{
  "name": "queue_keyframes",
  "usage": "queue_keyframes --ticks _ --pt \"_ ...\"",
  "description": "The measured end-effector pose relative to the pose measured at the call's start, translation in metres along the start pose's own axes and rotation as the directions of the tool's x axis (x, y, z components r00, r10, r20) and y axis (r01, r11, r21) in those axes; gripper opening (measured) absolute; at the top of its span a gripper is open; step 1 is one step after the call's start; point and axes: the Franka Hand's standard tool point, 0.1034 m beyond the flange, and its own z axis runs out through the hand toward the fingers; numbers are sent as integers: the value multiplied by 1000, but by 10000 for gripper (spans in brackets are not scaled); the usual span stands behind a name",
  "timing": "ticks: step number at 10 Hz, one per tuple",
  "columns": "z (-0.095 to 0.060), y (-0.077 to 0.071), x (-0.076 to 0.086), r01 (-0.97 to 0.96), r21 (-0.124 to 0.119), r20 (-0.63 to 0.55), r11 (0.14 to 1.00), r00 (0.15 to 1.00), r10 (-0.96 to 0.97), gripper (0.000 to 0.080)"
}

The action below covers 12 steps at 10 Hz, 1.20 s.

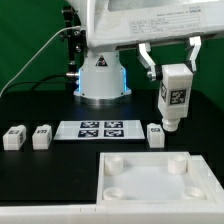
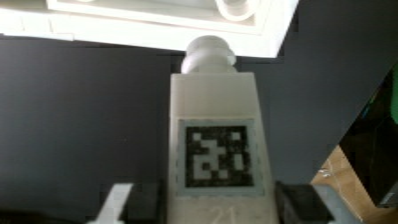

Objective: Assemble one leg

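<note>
Our gripper (image 1: 172,66) is clamped on the leg (image 1: 174,98), which hangs straight below it, above the black tabletop. Transport step, we reckon; next it needs lining up over a corner socket (image 1: 178,165).

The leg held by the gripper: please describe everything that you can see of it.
The leg is a small white post, plastic by its look, with a black-and-white marker tag on at least two faces and a rounded peg at its lower end. It hangs nearly upright in the air, peg down, above the table. The gripper is shut on its upper end; nothing else touches it.
</note>
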Motion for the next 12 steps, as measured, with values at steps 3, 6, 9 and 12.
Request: queue_keyframes --ticks 3,6,9,12 --pt "2 0 1 2 -10 -68 1000 998 -3 291" --pt "25 -15 -8 -4 -13 -240 1000 971 1 291" --pt "34 -8 -4 -14 -12 -196 1000 981 12 291" --pt "52 -12 -11 -14 -3 -170 1000 985 14 291"
